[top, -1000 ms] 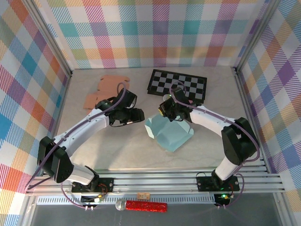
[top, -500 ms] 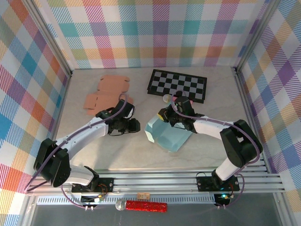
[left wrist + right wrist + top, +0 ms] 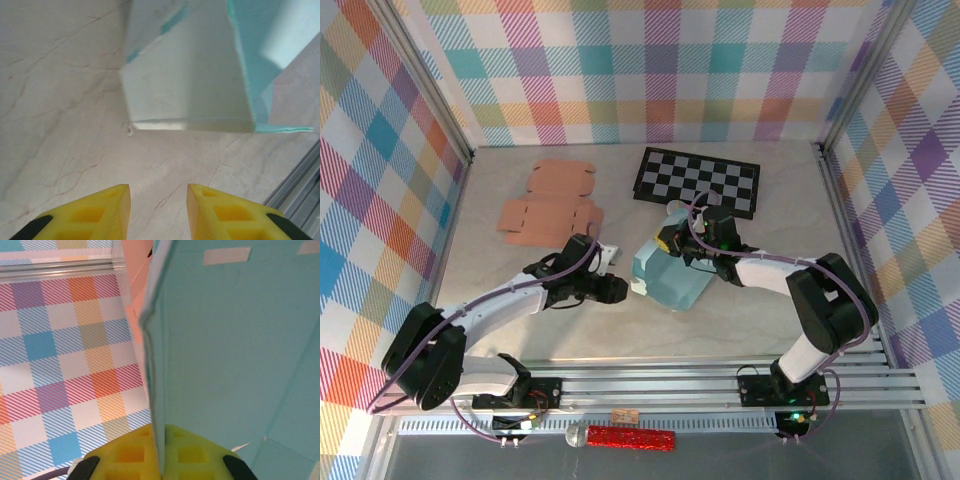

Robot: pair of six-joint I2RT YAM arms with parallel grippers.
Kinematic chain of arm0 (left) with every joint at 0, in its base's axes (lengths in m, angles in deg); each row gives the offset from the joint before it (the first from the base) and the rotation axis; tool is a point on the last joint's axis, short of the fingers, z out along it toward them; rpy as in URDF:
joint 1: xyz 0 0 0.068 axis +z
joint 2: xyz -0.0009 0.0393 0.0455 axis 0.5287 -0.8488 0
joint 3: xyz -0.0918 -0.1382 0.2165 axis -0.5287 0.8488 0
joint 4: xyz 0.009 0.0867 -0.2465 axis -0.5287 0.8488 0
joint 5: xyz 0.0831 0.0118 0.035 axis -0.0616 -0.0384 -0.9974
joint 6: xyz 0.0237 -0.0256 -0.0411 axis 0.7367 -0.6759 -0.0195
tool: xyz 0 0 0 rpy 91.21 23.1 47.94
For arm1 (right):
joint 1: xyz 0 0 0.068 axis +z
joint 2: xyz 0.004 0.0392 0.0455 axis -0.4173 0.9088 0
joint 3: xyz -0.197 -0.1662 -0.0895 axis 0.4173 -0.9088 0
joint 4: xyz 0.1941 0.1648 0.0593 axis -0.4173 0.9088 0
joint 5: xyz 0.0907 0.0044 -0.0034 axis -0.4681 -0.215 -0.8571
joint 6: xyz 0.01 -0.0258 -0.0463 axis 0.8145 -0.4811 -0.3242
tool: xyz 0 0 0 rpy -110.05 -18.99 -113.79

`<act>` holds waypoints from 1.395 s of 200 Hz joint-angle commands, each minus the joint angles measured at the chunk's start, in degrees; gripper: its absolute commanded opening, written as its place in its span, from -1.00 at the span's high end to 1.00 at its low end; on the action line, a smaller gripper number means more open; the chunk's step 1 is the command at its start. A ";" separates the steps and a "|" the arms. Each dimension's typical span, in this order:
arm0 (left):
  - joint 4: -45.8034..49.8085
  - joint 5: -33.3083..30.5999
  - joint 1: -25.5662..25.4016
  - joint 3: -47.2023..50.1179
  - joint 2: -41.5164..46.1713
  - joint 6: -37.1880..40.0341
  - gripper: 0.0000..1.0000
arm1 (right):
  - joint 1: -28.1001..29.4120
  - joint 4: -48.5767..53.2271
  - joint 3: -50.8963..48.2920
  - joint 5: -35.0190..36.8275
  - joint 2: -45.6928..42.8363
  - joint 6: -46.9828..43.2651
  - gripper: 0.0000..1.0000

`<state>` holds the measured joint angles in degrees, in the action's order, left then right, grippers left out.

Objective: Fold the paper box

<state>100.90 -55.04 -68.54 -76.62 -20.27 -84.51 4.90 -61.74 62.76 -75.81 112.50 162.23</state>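
Note:
The light-blue paper box (image 3: 672,278) stands partly folded in the middle of the table, one panel raised. My right gripper (image 3: 672,243) holds its far upper edge; in the right wrist view the blue paper box (image 3: 235,340) panel runs down between the yellow fingers (image 3: 131,455), which are shut on it. My left gripper (image 3: 623,288) sits just left of the box, low over the table. In the left wrist view its yellow fingertips (image 3: 112,205) stand apart with bare table between them, the paper box (image 3: 190,85) a short way ahead.
A flat peach cardboard cutout (image 3: 552,200) lies at the back left. A black-and-white checkerboard (image 3: 698,181) lies at the back, behind the right gripper. Checked walls enclose the table, and an aluminium rail (image 3: 650,385) runs along the near edge.
The box went from a wider, partly folded shape to a narrower shape shifted back-left. My left gripper moved toward the near edge and right, up to the box's left side. The right gripper kept its grip.

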 commanded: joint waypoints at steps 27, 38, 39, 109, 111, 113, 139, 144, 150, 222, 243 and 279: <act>-3.69 -8.63 -3.24 -1.90 -2.95 2.06 0.30 | -0.51 -2.28 0.94 -2.33 2.07 0.01 1.00; -3.91 -11.43 -3.28 -1.68 -2.48 1.75 0.29 | -0.47 -1.99 1.31 -2.51 2.56 0.00 1.00; -3.94 -11.62 -3.28 -1.61 -2.44 1.75 0.29 | -0.47 -1.99 1.37 -2.51 2.57 -0.03 1.00; -6.97 -11.64 -3.63 -2.03 -4.64 2.71 0.28 | -0.38 -4.40 2.72 -2.15 5.26 1.84 1.00; -7.06 -11.71 -3.63 -2.06 -4.66 2.71 0.27 | -0.43 -4.54 2.74 -2.12 5.34 1.97 1.00; -7.17 -11.79 -3.68 -2.07 -4.62 2.64 0.27 | -0.39 -4.75 2.78 -2.02 5.37 2.03 1.00; -8.08 -12.35 -3.72 -2.67 -5.41 2.36 0.27 | -0.22 -8.22 3.31 -1.69 6.68 3.13 1.00; -8.09 -12.27 -3.69 -2.99 -5.76 2.36 0.28 | -0.16 -9.10 3.27 -1.64 7.04 3.45 1.00; -8.08 -12.26 -3.71 -3.44 -6.29 2.36 0.28 | -0.10 -10.15 3.17 -1.63 7.46 3.84 1.00; -9.91 -14.98 -3.98 -5.23 -8.69 -0.05 0.32 | 0.58 -16.92 1.86 -0.59 10.34 6.76 1.00; -10.34 -16.07 -4.40 -5.32 -9.06 -0.73 0.30 | 0.91 -18.01 2.13 -0.29 11.20 7.96 1.00; -10.62 -17.57 -4.38 -6.14 -10.26 -1.25 0.30 | 1.38 -16.60 3.09 -0.14 11.46 8.11 1.00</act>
<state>92.34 -70.67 -72.59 -80.54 -29.38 -84.90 5.45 -76.32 64.66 -75.57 123.28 169.18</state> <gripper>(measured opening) 0.351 0.062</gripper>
